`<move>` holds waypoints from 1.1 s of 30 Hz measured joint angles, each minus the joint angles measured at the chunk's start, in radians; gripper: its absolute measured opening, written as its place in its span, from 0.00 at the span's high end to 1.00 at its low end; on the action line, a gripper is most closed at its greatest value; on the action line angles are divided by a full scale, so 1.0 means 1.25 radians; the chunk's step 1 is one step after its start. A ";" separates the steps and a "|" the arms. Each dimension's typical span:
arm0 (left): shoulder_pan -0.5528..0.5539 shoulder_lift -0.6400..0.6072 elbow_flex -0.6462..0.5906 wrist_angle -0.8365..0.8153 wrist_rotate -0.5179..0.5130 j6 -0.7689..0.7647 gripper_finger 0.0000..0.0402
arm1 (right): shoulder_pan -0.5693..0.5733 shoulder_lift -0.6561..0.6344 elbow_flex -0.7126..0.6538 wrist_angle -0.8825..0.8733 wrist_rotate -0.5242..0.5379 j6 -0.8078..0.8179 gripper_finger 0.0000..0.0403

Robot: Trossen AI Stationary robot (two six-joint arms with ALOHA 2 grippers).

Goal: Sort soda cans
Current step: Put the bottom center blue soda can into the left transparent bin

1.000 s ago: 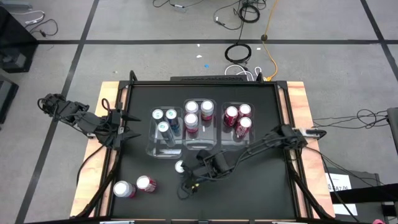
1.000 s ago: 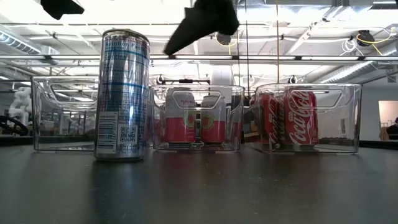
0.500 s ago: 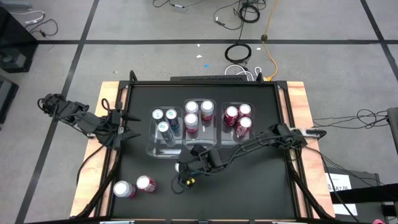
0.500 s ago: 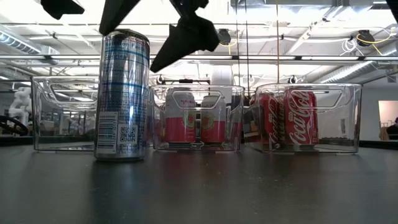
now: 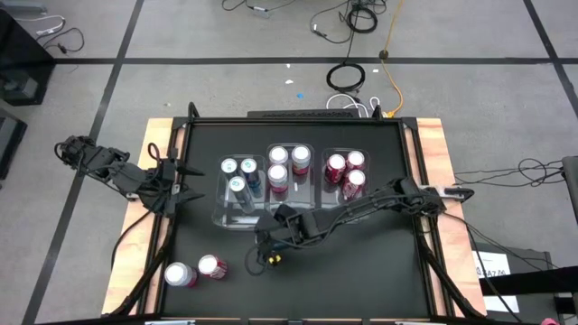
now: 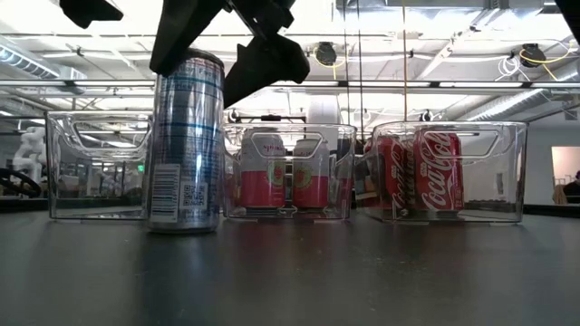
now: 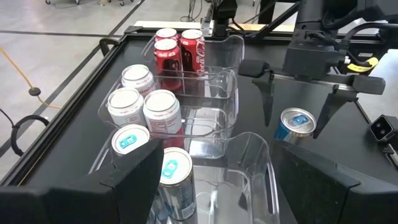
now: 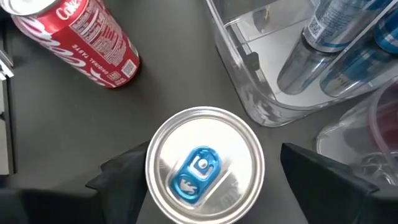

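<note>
Right gripper (image 6: 220, 56), jaws spread astride the blue-tab can (image 6: 186, 145) at left-centre of the low view, ungrasped; off-centre closing could tip it.

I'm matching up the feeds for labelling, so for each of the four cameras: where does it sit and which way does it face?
High view: overhead, straight down on the table; both arms show.
Low view: table height, level toward the three clear bins; right gripper straddles the blue-striped can.
Left wrist view: on the waiting left arm, across the bins; own fingers at the bottom.
Right wrist view: down on the can's top; own fingers flank it, not yet touching.
Shared: that can shows in low and both wrist views.
</note>
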 joint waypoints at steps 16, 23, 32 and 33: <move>0.000 0.000 0.000 0.000 0.000 0.000 0.24 | -0.001 0.000 0.002 0.023 -0.041 0.013 0.42; 0.000 0.000 0.000 0.000 0.000 0.000 0.24 | 0.000 0.000 0.080 -0.019 -0.048 -0.018 0.41; 0.000 0.000 0.000 0.000 0.000 0.000 0.24 | -0.028 -0.001 0.253 -0.049 -0.014 -0.133 0.41; 0.000 0.000 0.000 0.000 0.000 0.000 0.24 | -0.037 -0.001 0.263 -0.053 -0.014 -0.137 0.41</move>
